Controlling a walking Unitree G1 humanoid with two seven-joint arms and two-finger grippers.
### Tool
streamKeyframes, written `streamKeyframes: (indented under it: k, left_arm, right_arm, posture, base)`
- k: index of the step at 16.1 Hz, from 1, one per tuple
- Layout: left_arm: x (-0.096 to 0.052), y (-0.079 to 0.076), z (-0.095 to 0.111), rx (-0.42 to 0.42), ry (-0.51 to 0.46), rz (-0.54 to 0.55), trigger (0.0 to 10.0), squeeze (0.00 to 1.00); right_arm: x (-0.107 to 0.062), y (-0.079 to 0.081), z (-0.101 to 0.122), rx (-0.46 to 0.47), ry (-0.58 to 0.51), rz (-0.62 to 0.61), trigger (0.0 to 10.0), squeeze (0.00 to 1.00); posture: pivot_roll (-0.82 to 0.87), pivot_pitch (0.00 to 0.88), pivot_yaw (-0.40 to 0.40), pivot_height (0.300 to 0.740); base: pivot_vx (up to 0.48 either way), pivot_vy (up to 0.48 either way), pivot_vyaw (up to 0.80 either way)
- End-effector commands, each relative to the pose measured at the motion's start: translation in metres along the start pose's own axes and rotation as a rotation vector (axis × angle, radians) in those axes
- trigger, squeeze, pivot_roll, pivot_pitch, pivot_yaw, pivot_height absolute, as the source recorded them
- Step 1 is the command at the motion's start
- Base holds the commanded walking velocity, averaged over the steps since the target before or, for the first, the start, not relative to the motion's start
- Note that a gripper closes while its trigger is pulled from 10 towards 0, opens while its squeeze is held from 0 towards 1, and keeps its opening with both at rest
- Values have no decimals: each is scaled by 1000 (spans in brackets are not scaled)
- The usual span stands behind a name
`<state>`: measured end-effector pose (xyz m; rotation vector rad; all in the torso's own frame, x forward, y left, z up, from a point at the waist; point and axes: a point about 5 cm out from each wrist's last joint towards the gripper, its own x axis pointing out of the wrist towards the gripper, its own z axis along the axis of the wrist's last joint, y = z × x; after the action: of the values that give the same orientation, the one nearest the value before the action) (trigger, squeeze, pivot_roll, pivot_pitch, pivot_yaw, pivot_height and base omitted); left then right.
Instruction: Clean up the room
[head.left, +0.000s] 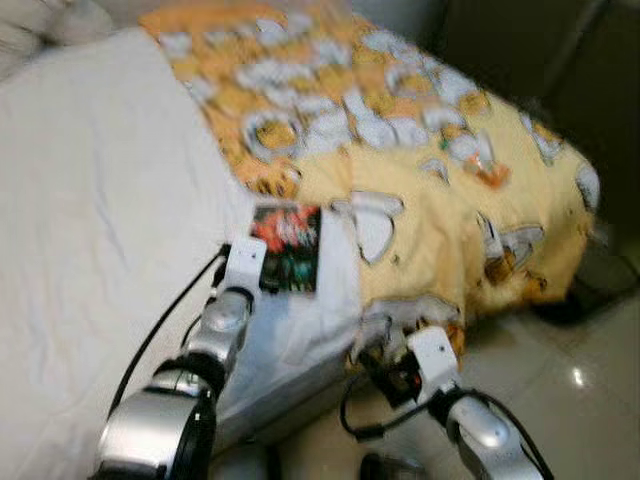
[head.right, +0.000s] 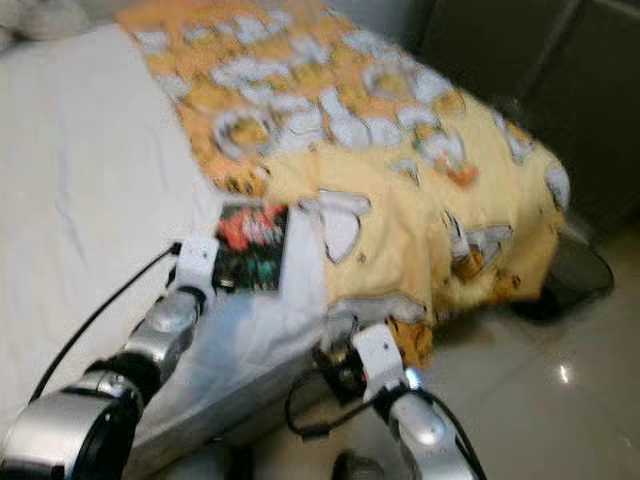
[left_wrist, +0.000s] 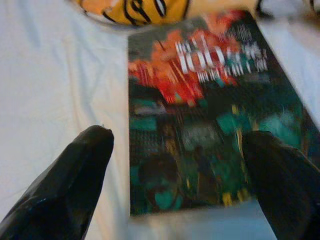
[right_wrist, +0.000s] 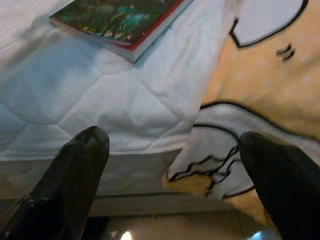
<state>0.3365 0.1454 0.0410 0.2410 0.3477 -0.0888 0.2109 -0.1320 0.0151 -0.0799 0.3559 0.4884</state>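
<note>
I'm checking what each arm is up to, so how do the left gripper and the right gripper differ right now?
The left gripper sits over the white sheet on top of the bed, its fingers either side of the book. The right gripper is at the bed's edge, facing the yellow cartoon blanket where it hangs toward the floor, with nothing between its fingers. Both are open.

Left gripper (left_wrist: 175, 150) fingers spread wide, right gripper (right_wrist: 175, 155) likewise, both arms outstretched
</note>
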Motion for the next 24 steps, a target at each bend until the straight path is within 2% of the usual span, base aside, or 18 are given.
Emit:
streamKeyframes:
  k: [1, 4, 5, 6, 8, 9, 10, 11, 12, 13, 15, 16, 17, 18, 19, 21, 24]
  left_arm:
    - [0, 4, -1, 26, 12, 20, 10000, 0]
    - [3, 6, 3, -16, 49, 19, 10000, 0]
    - [4, 8, 3, -53, 73, 26, 10000, 0]
    - [5, 11, 5, -57, 64, 39, 10000, 0]
    - [-3, 21, 4, -141, -80, 23, 10000, 0]
    - [-22, 27, -1, -154, -207, -1, 10000, 0]
    - [-38, 29, -2, -160, -247, -8, 10000, 0]
    - [-73, 27, -1, -190, -284, -19, 10000, 0]
    - [-98, 20, 5, -187, -311, -41, 10000, 0]
    - [-102, 16, 9, -193, -337, -51, 10000, 0]
    - [-103, 18, 34, -223, -459, -54, 10000, 0]
    - [-103, 19, 40, -272, -476, -44, 10000, 0]
    - [-102, 14, 43, -249, -460, -57, 10000, 0]
    - [-93, 6, 45, -266, -394, -41, 10000, 0]
    - [-85, 1, 49, -275, -376, -62, 10000, 0]
    - [-70, -5, 56, -207, -363, -109, 10000, 0]
    - [-58, -20, 62, -153, -344, -227, 10000, 0]
  right_arm:
    - [1, -2, 6, 1, -19, -9, 10000, 0]
    - [-11, 3, 11, 34, -54, -45, 10000, 0]
    - [-18, 4, 13, 42, -73, -71, 10000, 0]
    - [-23, 6, 14, 45, -86, -110, 10000, 0]
    - [-53, -10, 41, 52, -214, -358, 10000, 0]
    - [-71, -15, 53, 30, -267, -434, 10000, 0]
    - [-78, -18, 55, 22, -278, -467, 10000, 0]
    - [-87, -20, 58, 21, -299, -513, 10000, 0]
    - [-89, -22, 58, 24, -319, -542, 10000, 0]
    - [-85, -26, 56, 49, -325, -573, 10000, 0]
    - [-74, -38, 58, 84, -367, -615, 10000, 0]
    - [-66, -45, 59, 91, -370, -613, 10000, 0]
    - [-60, -50, 59, 94, -367, -616, 10000, 0]
    - [-47, -57, 59, 73, -364, -614, 10000, 0]
    - [-41, -59, 63, 61, -377, -612, 10000, 0]
    - [-31, -60, 66, 58, -377, -579, 10000, 0]
    - [-30, -64, 56, 62, -344, -582, 10000, 0]
  posture:
    - [-94, 177, -3, 740]
    - [-115, 204, 25, 740]
    - [-123, 212, 31, 740]
    - [-131, 207, 43, 740]
    - [-109, 155, 63, 740]
    - [-89, 120, 65, 740]
    - [-59, 76, 59, 740]
    - [-10, 18, 44, 740]
    - [16, 0, 38, 740]
    - [41, 0, 26, 740]
    - [67, 0, 6, 740]
    - [79, 0, -3, 740]
    - [84, 0, -11, 740]
    - [83, 0, -10, 740]
    - [83, 0, -15, 740]
    - [68, 0, 2, 740]
    - [36, 0, 29, 740]
  base:
    - [0, 0, 0]
    - [0, 0, 0]
    - [0, 0, 0]
    - [0, 0, 0]
    - [0, 0, 0]
    - [0, 0, 0]
    - [0, 0, 0]
    - [0, 0, 0]
    - [0, 0, 0]
    - [0, 0, 0]
    - [0, 0, 0]
    - [0, 0, 0]
    - [0, -446, 0]
    - [247, -409, 581]
    - [270, -394, 688]
    - [287, -382, 669]
    - [313, -360, 646]
